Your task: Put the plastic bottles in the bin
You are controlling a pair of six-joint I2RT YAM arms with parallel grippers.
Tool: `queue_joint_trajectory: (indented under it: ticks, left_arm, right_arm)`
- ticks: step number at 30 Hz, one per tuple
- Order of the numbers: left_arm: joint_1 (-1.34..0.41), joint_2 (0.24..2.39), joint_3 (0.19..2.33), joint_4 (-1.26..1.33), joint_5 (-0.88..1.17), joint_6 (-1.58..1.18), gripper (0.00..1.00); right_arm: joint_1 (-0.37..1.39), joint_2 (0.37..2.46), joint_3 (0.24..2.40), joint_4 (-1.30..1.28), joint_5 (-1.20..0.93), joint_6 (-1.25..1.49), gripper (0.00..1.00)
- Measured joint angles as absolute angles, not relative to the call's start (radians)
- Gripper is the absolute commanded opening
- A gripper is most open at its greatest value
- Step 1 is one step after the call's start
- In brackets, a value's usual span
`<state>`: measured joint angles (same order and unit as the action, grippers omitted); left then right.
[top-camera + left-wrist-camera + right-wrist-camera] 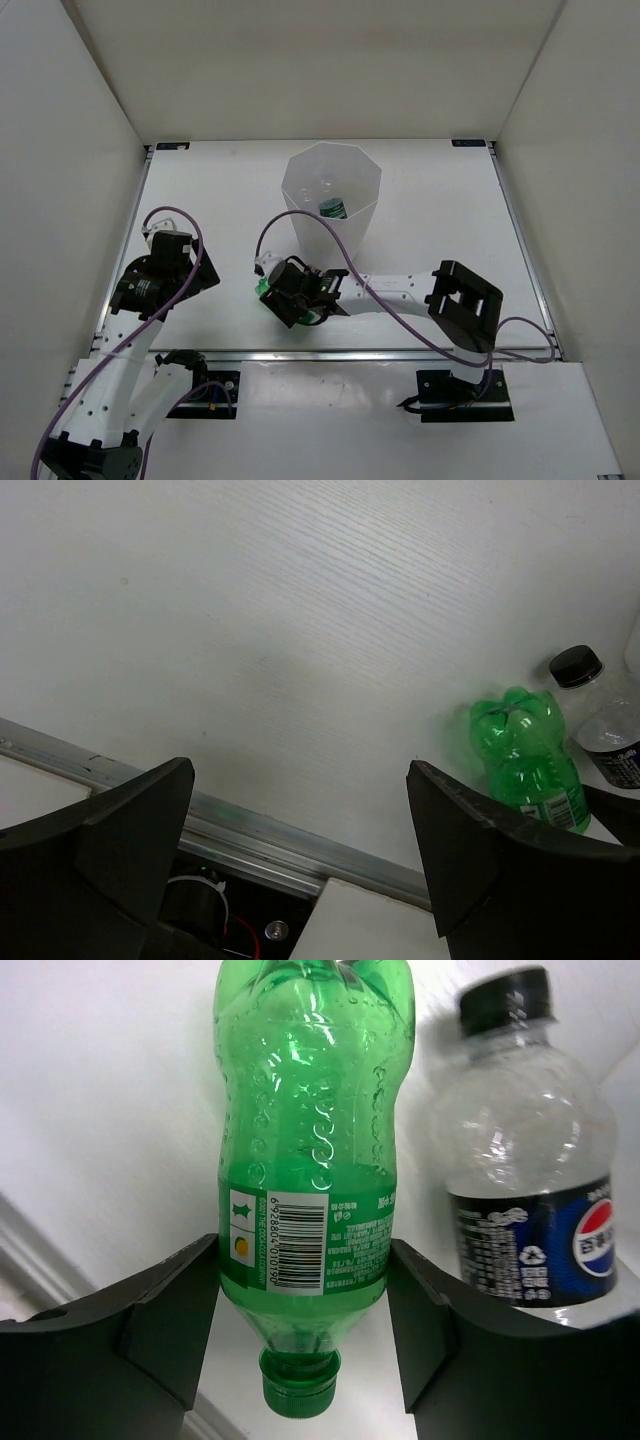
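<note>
The left gripper (300,770) hangs with its jaws wide apart and nothing between them, over the bare white table (250,600) near the left front edge, well clear of the work.

To its right, the right gripper (303,1260) has its fingers pressed on both sides of the all-green plastic bottle (310,1110). They hold it at the label band, near the capped end, and the bottle lies on its side on the table in front of the bin. The grip looks centred. Because it sits low on the body, the lift should be straight and slow so the long end does not swing.

Just beside the green bottle, on the right in the wrist view, lies the short clear plastic bottle with a dark cap and dark label (530,1160). A sideways drag would likely knock it.

Farther back stands the tall white translucent plastic bin with an octagonal rim (368,205), with a bottle with a green label (332,208) already inside. The wall is high, so the green bottle must rise above the rim before moving over it. The arm's purple cable (338,250) arcs across the near side of the bin and could snag.
</note>
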<state>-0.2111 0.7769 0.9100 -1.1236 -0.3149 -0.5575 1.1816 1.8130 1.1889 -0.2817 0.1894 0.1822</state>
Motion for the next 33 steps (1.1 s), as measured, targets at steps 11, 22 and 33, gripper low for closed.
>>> queue_joint_trajectory:
  ticks: [11, 22, 33]
  left_arm:
    - [-0.205, 0.802, 0.889, -1.093, -0.303, -0.558, 0.99]
    - [-0.206, 0.823, 0.850, -1.010, -0.230, -0.561, 0.99]
    - [-0.251, 0.863, 0.815, -0.902, -0.119, -0.633, 0.98]
  right_arm:
    - [1.212, 1.534, 1.332, -0.325, 0.075, 0.092, 0.12]
    - [0.842, 1.325, 1.460, -0.170, 0.041, -0.014, 0.25]
    - [0.690, 1.386, 1.382, -0.224, -0.008, 0.056, 0.99]
